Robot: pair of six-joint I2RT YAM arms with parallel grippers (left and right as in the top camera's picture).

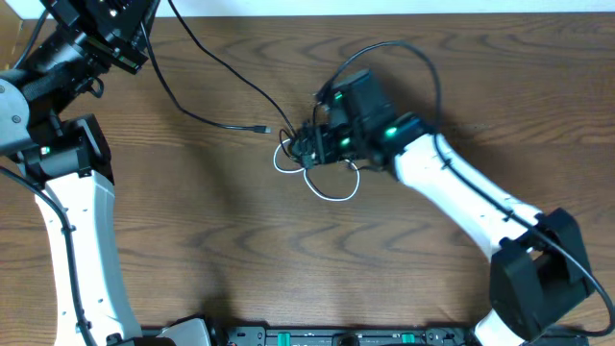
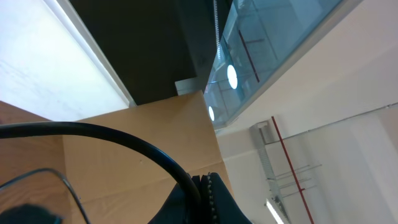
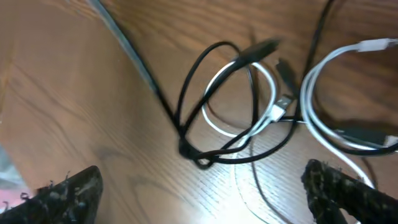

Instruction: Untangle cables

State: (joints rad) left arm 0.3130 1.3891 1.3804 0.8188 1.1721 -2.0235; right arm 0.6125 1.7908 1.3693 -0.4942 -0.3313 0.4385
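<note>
1. Right gripper (image 3: pixel 202 186) fingers (image 3: pixel 68 193) fill the bottom corners of the wrist view. They're spread wide with nothing clamped, hovering right over the knot (image 3: pixel 236 124).
2. Cables (image 1: pixel 309 161) sit mid-worktop (image 1: pixel 192 240) as 1 bunch, partly under that gripper. Up close, black loops cross over the white cable (image 3: pixel 320 118), and a silver plug (image 3: pixel 283 102) sits in the middle of it all.
3. Progress-wise I'd call it early days, since the white and at least 1 black cord are clearly looped through each other. 1 thin black strand (image 1: pixel 226 123) lies left of the knot with its small plug (image 1: pixel 262 129) just beside it. It may already be free, but I can't tell for sure.
4. What's left is pretty much everything: tease the loops apart and lay all 3 out separately.
5. Left gripper (image 1: pixel 115 43) is up in the far corner, well apart from the knot, and clenched. That loose strand runs up toward it, and its own camera shows a black cable running into its closed fingers.
6. Stuff in the way: the right arm's thick wire (image 1: pixel 423 67) arcs over the spot, and the gripper body hides part of the knot from above. The wrist view is also blurry, so which cord goes over which is hard to read.
</note>
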